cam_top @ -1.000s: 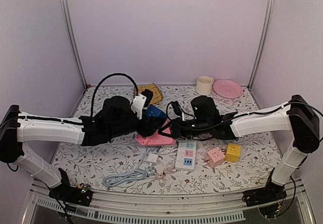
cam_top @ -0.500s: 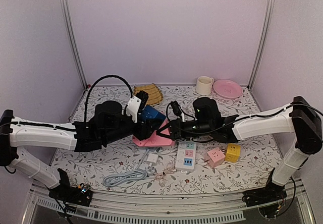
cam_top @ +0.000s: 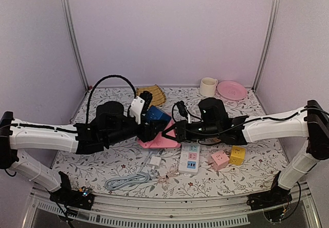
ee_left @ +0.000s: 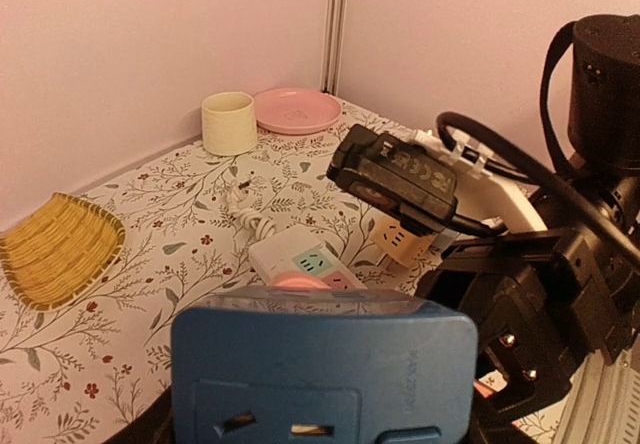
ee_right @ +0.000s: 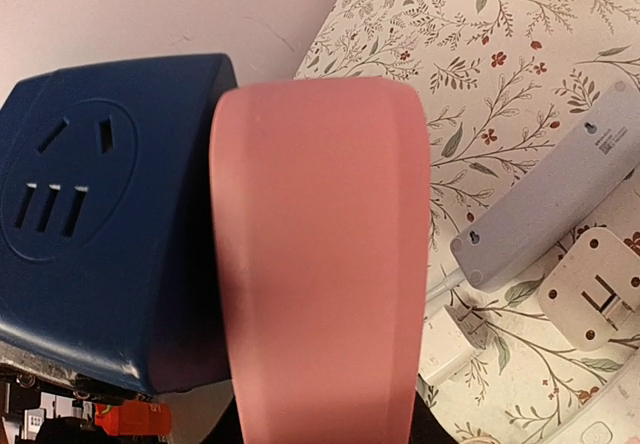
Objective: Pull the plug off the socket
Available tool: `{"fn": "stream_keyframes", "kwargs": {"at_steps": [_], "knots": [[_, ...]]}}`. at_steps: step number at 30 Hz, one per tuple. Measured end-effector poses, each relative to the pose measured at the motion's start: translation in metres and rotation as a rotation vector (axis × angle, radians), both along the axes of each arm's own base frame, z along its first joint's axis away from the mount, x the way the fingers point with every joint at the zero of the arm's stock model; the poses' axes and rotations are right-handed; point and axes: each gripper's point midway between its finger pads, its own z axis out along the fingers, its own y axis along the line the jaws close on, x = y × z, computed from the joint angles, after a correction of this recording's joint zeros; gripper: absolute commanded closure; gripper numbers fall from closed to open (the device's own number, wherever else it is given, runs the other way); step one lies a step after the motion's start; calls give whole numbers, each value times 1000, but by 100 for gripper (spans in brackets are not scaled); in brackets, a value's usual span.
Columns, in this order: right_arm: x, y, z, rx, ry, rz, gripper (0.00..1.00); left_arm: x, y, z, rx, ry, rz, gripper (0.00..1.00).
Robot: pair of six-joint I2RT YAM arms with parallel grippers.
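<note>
My left gripper (cam_top: 149, 124) is shut on a blue cube socket (cam_top: 156, 116), held above mid-table; the cube fills the bottom of the left wrist view (ee_left: 320, 364) and hides the fingers. My right gripper (cam_top: 168, 131) is shut on a pink plug piece (cam_top: 158, 139), which fills the right wrist view (ee_right: 320, 264) and sits flush against the blue cube (ee_right: 110, 214). The long white power strip with pastel panels (cam_top: 189, 157) lies on the table in front of the right gripper, untouched; it also shows in the left wrist view (ee_left: 300, 259).
A grey-blue strip with cable (cam_top: 128, 180) and a white adapter (cam_top: 154, 161) lie near the front. A pink cube (cam_top: 220, 159) and a yellow cube (cam_top: 237, 155) sit to the right. A basket (cam_top: 152, 95), cup (cam_top: 208, 87) and pink plate (cam_top: 231, 90) stand at the back.
The left arm has risen a little and drawn slightly left; the right arm has stretched a little further left. The blue cube and pink piece stay together in the grippers.
</note>
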Motion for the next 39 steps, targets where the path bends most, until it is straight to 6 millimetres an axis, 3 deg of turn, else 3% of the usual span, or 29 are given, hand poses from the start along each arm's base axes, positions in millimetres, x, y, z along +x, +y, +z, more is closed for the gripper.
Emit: {"fn": "stream_keyframes", "kwargs": {"at_steps": [9,13,17,23,26,31,34,39], "knots": [[3,-5,-3,-29,-9,-25,96,-3,-4,4,8,-17,-11,100],[36,-35,-42,-152,56,-193,97,-12,-15,24,-11,-64,-33,100],[47,-59,-70,-237,104,-277,96,-18,-21,38,-28,-96,-40,100],[46,-60,-69,-240,101,-281,96,-3,-9,36,-33,-77,38,100],[46,-61,-63,-232,87,-284,96,18,7,30,-52,-24,106,100],[47,-64,-41,-196,43,-296,96,73,53,-1,-89,142,278,100],[48,-66,-32,-184,22,-302,97,100,78,-46,-84,297,357,100],[46,-69,-27,-179,3,-303,96,110,105,-125,-47,546,417,96]]}}
